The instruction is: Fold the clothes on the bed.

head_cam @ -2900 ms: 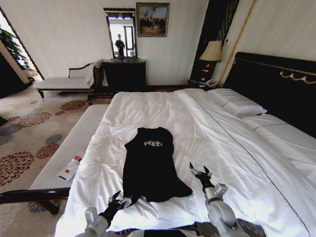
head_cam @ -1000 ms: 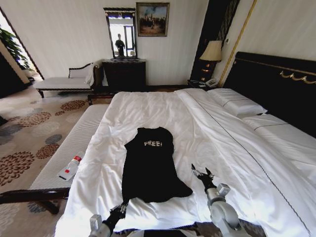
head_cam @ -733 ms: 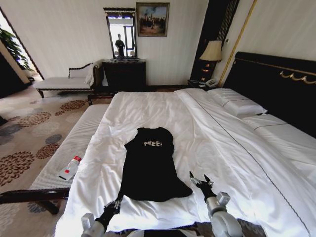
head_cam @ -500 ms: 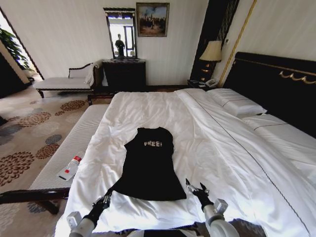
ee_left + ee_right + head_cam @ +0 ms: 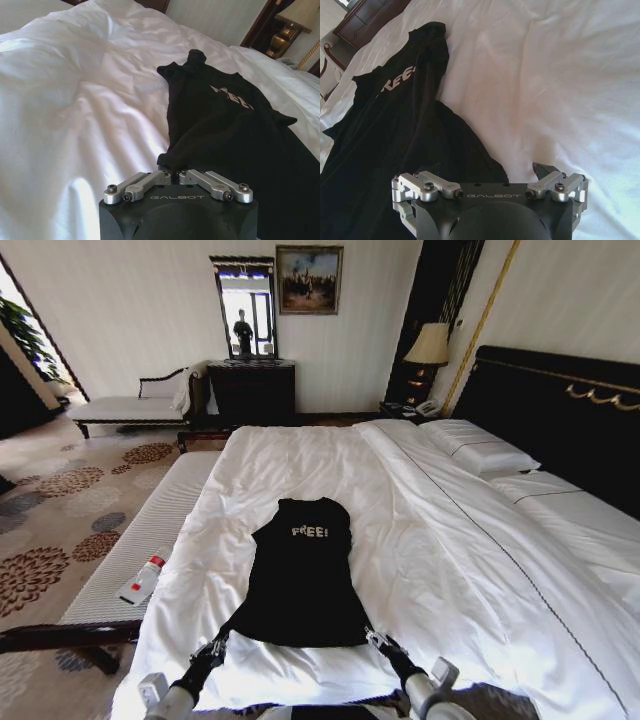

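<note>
The clothes, one black T-shirt [image 5: 300, 580] with white "FREE!" lettering, lie flat on the white bed [image 5: 470, 540], hem toward me. My left gripper [image 5: 212, 647] is at the hem's left corner. In the left wrist view this gripper [image 5: 172, 173] is shut on a bunched tip of the T-shirt [image 5: 225, 130]. My right gripper [image 5: 378, 640] is at the hem's right corner. In the right wrist view it [image 5: 475, 175] stands open, its fingers spread wide over the edge of the T-shirt [image 5: 395, 130].
A narrow white-cushioned bench [image 5: 150, 530] runs along the bed's left side with a red-and-white bottle [image 5: 142, 582] on it. Pillows [image 5: 480, 450] and a dark headboard [image 5: 560, 410] are on the right. A chaise [image 5: 130, 405] and a dresser [image 5: 252, 390] stand against the far wall.
My left gripper shut on the hem's left corner and pulled it out to the left, spreading the hem. My right gripper moved left and nearer, to the hem's right corner.
</note>
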Available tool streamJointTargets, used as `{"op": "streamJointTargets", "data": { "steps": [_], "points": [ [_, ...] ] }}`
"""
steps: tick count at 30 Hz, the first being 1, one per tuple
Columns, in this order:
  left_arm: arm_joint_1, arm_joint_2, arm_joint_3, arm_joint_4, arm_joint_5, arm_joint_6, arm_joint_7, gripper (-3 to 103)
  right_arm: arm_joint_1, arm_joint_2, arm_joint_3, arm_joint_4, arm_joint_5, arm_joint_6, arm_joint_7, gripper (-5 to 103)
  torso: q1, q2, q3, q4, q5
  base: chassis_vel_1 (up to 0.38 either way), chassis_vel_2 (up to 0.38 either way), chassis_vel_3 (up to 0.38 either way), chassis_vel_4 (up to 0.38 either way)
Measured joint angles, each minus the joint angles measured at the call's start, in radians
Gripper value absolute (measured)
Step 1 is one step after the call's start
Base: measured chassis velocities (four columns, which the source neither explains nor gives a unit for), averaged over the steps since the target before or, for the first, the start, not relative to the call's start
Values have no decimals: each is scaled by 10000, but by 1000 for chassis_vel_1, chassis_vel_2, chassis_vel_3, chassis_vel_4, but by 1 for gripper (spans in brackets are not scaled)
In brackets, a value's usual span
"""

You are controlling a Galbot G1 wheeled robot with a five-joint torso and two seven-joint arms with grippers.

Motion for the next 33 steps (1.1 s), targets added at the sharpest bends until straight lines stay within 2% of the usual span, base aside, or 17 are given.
{"op": "streamJointTargets", "data": {
  "steps": [6, 7, 10, 12, 14, 15, 17, 18, 21, 24, 25, 30, 31, 33],
  "points": [
    [-8, 0, 121, 21, 34, 3, -8, 2, 97, 58, -131, -304, 10, -73, 8, 100, 0, 0, 0, 0, 0, 0, 0, 0, 0],
    [-7, -1, 140, 21, 41, 4, -9, 2, 167, 79, -150, -402, 7, -75, 28, 103, 0, 0, 0, 1, 0, 0, 0, 0, 0],
    [15, 0, 163, 21, -16, 5, -10, 2, 339, 87, -158, -751, -94, -39, 19, 90, 0, 0, 0, 0, -1, 0, 0, 0, 0],
    [27, 2, 162, 21, -35, 5, -10, 2, 372, 85, -152, -829, -87, -34, 8, 90, 0, 0, 0, 0, -1, 0, 0, 0, 0],
    [35, 12, 157, 52, -39, 2, -10, 2, 447, 87, -130, -969, -85, -34, -38, 79, -1, 0, 0, -3, -2, 0, 0, 0, 0],
    [35, 12, 157, 52, -39, 2, -10, 2, 447, 87, -130, -969, -85, -34, -38, 79, -1, 0, 0, -3, -2, 0, 0, 0, 0],
    [34, 17, 155, 83, -30, 0, -10, 2, 558, 124, -107, -1058, -65, -76, -102, 68, 0, 1, 0, -3, -3, 0, 0, 0, 0],
    [33, 18, 154, 82, -35, -1, -10, 2, 590, 140, -101, -1068, -57, -100, -120, 68, -1, 1, 0, -3, -3, 0, 0, 0, 0],
    [38, 14, 135, 70, -80, 4, -11, 2, 725, 221, -105, -1052, 20, -198, -178, 51, 0, 0, 0, 1, 0, 0, 0, 0, 0],
    [45, 7, 127, 62, -121, 13, -14, 2, 772, 243, -118, -1043, 33, -228, -187, 46, 0, 0, 1, 2, 1, 0, 0, 0, 0],
    [35, -5, 103, 62, -200, 24, -20, 2, 818, 248, -140, -1047, 28, -265, -174, 36, 1, -1, 1, 3, 1, 0, 0, 0, 0],
    [-17, -19, 20, 95, -320, 43, -31, 2, 891, 174, -157, -1060, 27, -335, -140, 25, 1, -1, 0, 3, 2, 0, 0, 0, 0],
    [-17, -21, 1, 94, -357, 50, -34, 2, 882, 138, -157, -1052, 33, -346, -136, 14, 2, -1, 1, 2, 2, 0, 0, 0, 0],
    [-17, -24, -1, 93, -375, 52, -35, 2, 872, 128, -157, -1042, 33, -347, -136, 14, 2, -1, 1, 2, 2, 0, 0, 0, 0]
  ]
}}
